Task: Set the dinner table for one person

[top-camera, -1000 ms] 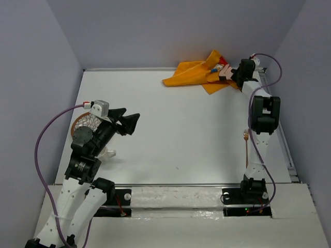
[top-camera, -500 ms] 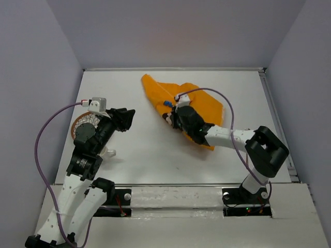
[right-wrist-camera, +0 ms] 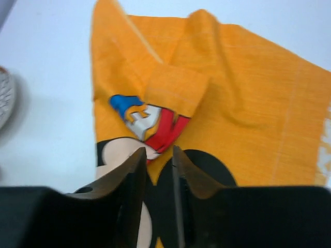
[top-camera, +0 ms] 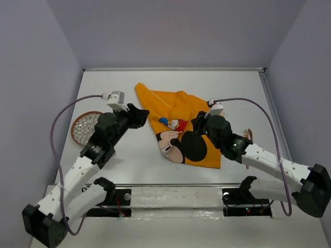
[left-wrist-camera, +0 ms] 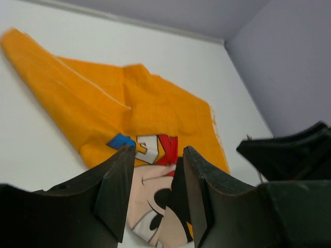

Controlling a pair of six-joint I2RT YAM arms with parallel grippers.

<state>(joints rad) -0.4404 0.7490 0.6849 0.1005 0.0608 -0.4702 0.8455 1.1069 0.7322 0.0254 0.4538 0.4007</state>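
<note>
Table (top-camera: 119, 82): white top that fills the space between the grey walls. The arm bases sit at its near edge, and everything else lies on it.
Plate (top-camera: 86, 126): patterned and round, lying flat by the left edge, well apart from the mat.
Left pincer (top-camera: 140, 115): slightly spread with nothing in it. It hovers just beside the mat's left border and points toward the right edge.
Mat (top-camera: 178, 106): orange Mickey cloth in the middle of the table, nearer the near edge than the far one. It is skewed, with one point toward the far-left corner. A flap is folded over above the print, and there are creases on the far side.
Right pincer (top-camera: 198, 123): over the mat at Mickey's ear, fingers almost together. It is not pinching a fold.
Fork (top-camera: 246, 134): gold, by the right edge, partly hidden behind the right arm.
Step in hand: probably placing and spreading the mat. Plate and fork are not yet on it.
Next move calls for: flipping the folded flap open, then pulling opposite corners apart so the cloth lies flat and square to the near edge. The left pincer is well placed to take the left border. After that, the plate goes onto the mat and the fork beside it.
</note>
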